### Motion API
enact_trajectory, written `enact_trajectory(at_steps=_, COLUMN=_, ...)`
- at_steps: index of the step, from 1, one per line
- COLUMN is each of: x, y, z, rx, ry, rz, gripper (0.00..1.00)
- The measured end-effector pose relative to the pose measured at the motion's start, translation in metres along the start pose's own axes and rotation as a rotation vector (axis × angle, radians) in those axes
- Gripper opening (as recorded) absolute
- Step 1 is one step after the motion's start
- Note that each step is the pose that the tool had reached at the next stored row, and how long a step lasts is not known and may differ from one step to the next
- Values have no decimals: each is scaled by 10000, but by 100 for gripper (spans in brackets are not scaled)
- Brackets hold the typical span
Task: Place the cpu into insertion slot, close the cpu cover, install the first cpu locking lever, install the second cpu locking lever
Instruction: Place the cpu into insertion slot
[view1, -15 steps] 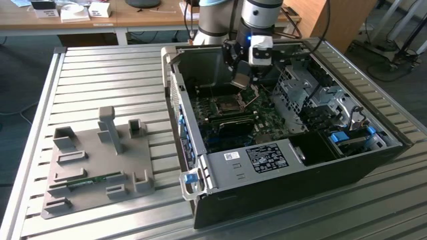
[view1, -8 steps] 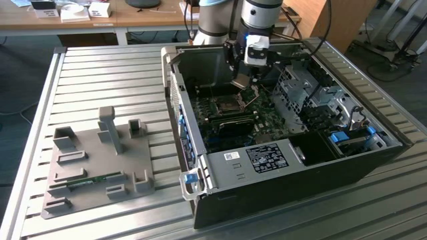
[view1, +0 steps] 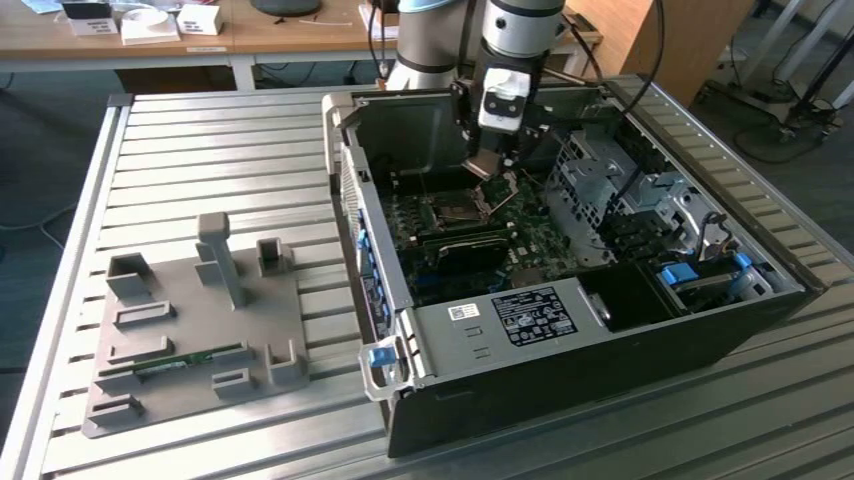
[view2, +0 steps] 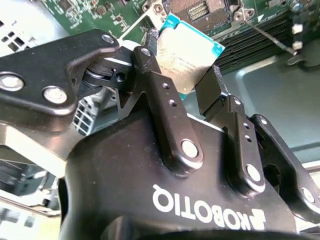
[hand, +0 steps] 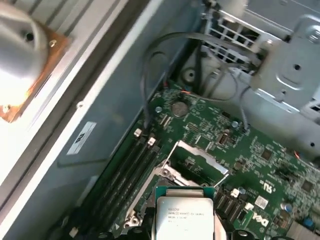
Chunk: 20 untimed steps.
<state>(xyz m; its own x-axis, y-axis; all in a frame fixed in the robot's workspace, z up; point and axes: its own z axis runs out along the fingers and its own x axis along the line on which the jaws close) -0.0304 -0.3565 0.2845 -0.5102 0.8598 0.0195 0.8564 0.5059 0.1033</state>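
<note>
My gripper (view1: 487, 168) reaches down into the open computer case (view1: 561, 330) and is shut on the cpu (view2: 190, 47), a flat square chip with a silver top and teal edge. In the second wrist view its black fingers (view2: 150, 65) clamp the chip's two opposite edges. The cpu (hand: 185, 215) hangs tilted just above the insertion slot (hand: 166, 174), whose contacts show in the second wrist view (view2: 200, 10). The cpu cover (hand: 200, 156) stands raised on its hinge at the slot's far side; it also shows in the exterior view (view1: 505, 190).
Black memory sticks (hand: 122, 175) lie beside the slot. Loose cables (hand: 150, 75) hang along the case wall. A metal drive cage (view1: 601, 180) stands on the exterior view's right of the arm. A grey fixture plate (view1: 187, 330) lies on the slatted table at the left.
</note>
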Motion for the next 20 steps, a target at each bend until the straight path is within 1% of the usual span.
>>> enact_trajectory(at_steps=20, x=0, y=-2, z=20, rx=-71, ry=-376, rz=3621, gripper=54)
